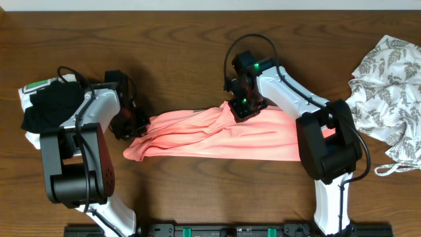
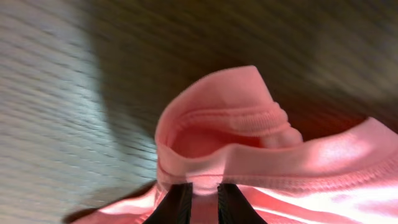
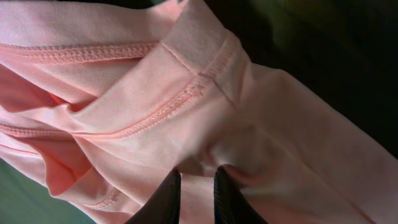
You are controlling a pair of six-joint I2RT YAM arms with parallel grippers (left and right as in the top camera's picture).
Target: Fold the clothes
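Salmon-pink T-shirt (image 1: 210, 135) lies bunched lengthwise across the middle of the wooden table (image 1: 197, 39), a rumpled strip running left to right. Its left end is at the left gripper (image 1: 131, 125). Its upper middle edge is under the right gripper (image 1: 242, 108), where the cloth peaks upward, and its right end runs behind the right arm's base.

Left wrist view: the left gripper (image 2: 202, 190) has its jaws close together, with pink fabric below the dark fingers (image 2: 177, 205). A curled stitched hem (image 2: 242, 118) loops just above the tips. The table behind is blurred.

Right wrist view: the right gripper (image 3: 196, 180) also has its jaws nearly together, over the T-shirt (image 3: 186, 93) fabric. Stitched seams (image 3: 180, 99) cross above the tips, and the cloth is layered and creased.

White leaf-print garment (image 1: 388, 79) is crumpled at the far right edge of the table, well apart from the T-shirt. Black-and-white bundle (image 1: 46, 108) sits at the far left, just beside the left arm and not touching the pink fabric.
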